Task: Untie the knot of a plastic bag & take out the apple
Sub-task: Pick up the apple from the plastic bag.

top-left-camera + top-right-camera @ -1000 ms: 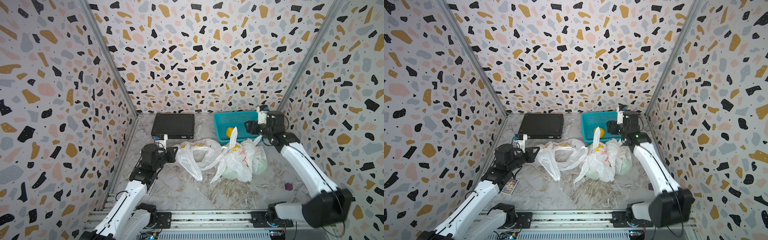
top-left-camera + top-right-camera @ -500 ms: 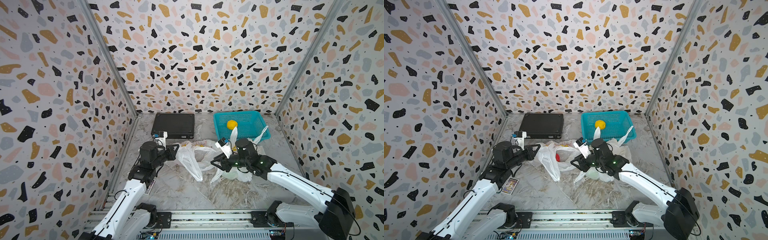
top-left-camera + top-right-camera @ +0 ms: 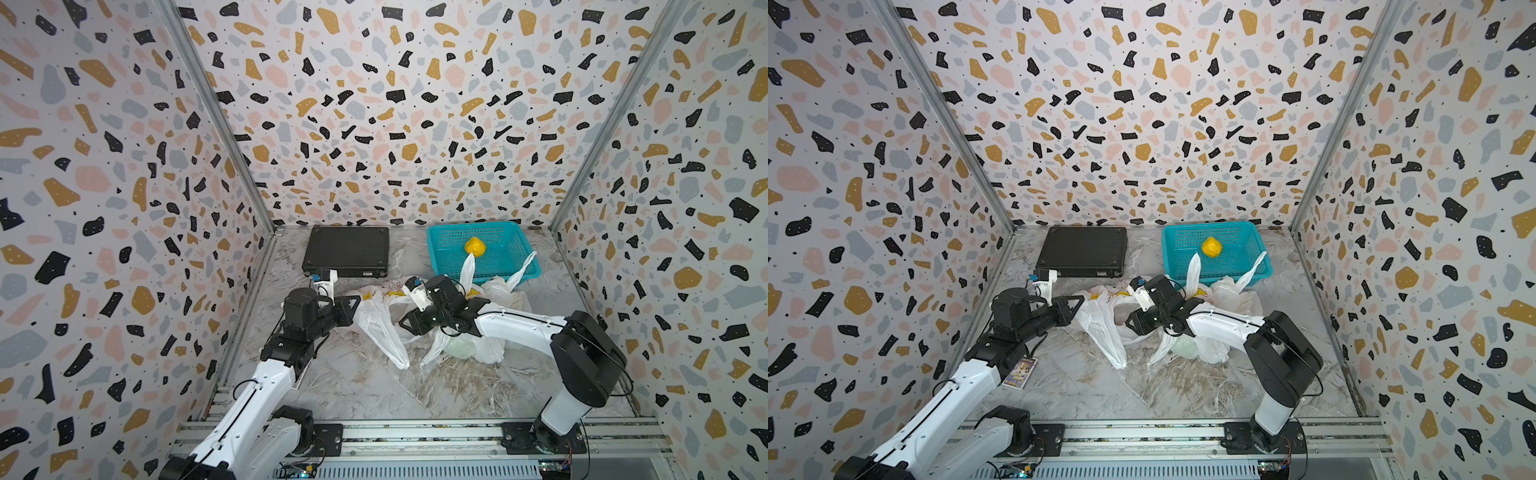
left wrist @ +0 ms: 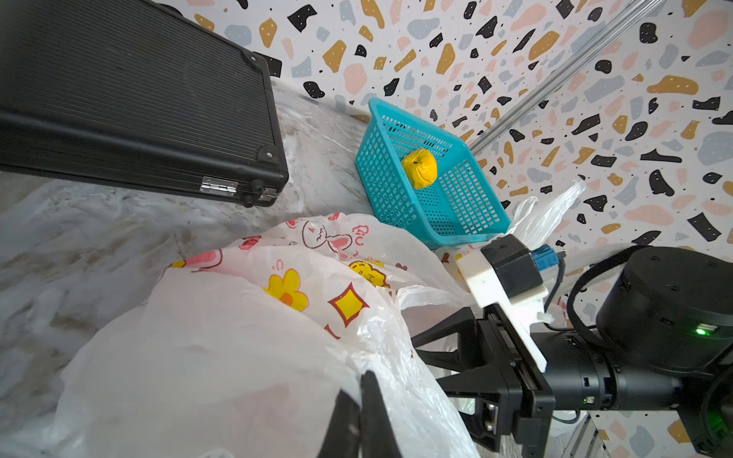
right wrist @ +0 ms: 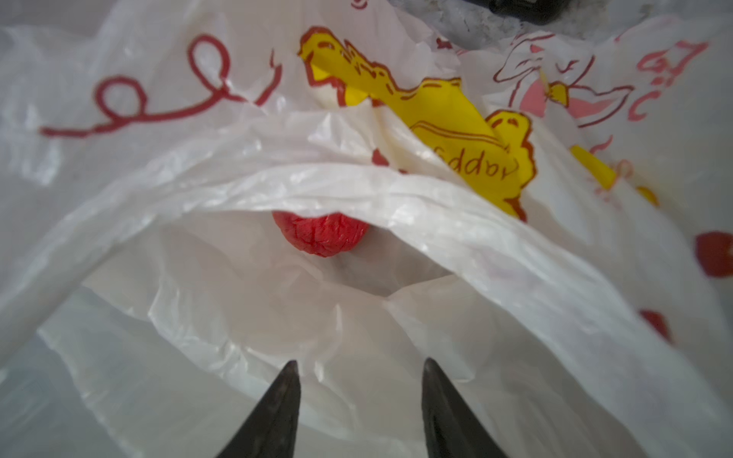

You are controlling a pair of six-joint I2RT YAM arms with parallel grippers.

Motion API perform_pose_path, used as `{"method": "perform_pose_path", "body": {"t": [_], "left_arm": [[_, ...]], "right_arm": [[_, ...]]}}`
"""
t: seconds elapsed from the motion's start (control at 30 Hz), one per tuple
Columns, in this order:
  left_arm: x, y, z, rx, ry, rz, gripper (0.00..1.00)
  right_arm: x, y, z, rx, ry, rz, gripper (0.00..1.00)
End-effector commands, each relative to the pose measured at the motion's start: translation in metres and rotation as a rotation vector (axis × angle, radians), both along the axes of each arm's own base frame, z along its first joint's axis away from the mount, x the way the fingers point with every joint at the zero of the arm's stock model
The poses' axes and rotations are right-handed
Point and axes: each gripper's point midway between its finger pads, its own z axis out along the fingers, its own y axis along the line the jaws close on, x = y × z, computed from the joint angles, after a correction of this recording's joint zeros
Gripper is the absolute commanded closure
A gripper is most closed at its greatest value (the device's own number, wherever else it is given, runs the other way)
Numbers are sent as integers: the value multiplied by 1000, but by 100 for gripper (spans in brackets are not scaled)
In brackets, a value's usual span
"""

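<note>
The red apple (image 5: pixel 321 234) lies inside the opened plastic bag (image 3: pixel 380 332), just ahead of the right pincer (image 5: pixel 361 363), whose jaws stand apart on nothing. The bag's rim half hides the apple. The left pincer (image 4: pixel 357 386) is closed on the bag's edge. The surface (image 3: pixel 365 395) is marbled and the walls (image 3: pixel 395 124) are speckled. Beyond both pincers, a teal basket (image 3: pixel 473 225) and a black case (image 3: pixel 347 249) sit at the back wall. The speckled wall lies behind them.

A fruit (image 3: pixel 475 246) sits in the basket (image 3: pixel 505 259). The case (image 3: pixel 346 250) lies left of the basket. The tied bag (image 3: pixel 496 291) lies just in front of the basket. The open bag (image 3: pixel 380 328) lies in front too, more to the left, with the apple (image 5: pixel 323 236) inside.
</note>
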Motion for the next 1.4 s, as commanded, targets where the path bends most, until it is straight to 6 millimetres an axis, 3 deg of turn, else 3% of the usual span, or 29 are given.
{"method": "perform_pose_path", "body": {"t": [0.0,0.23,0.4,0.67,0.7,0.8,0.93,1.0,1.17,1.37], "left_arm": [[4,-4,11,-24,-52,-19,100],[4,-4,6,-23,-45,-21,100],[5,-7,9,-33,-47,-35,100],[4,-7,9,-24,-48,-42,100],[4,-6,8,-19,-46,-37,100],[3,-4,6,-7,-45,-29,100],[2,-1,5,16,-45,-22,100],[2,2,4,32,-47,-12,100],[-2,9,-2,90,-54,7,100],[-4,8,-4,105,-65,-5,100]], "right_arm": [[24,24,26,94,-93,-39,42],[39,61,21,145,-150,-14,16],[49,76,-2,130,-140,-22,1],[62,78,-54,-11,-102,-97,0],[62,77,-58,-26,-105,-102,3],[62,75,-56,-34,-127,-110,27],[62,70,-30,14,-199,-120,61],[61,65,-13,37,-232,-128,73],[48,46,31,116,-304,-137,84],[26,25,64,159,-363,-105,92]]}}
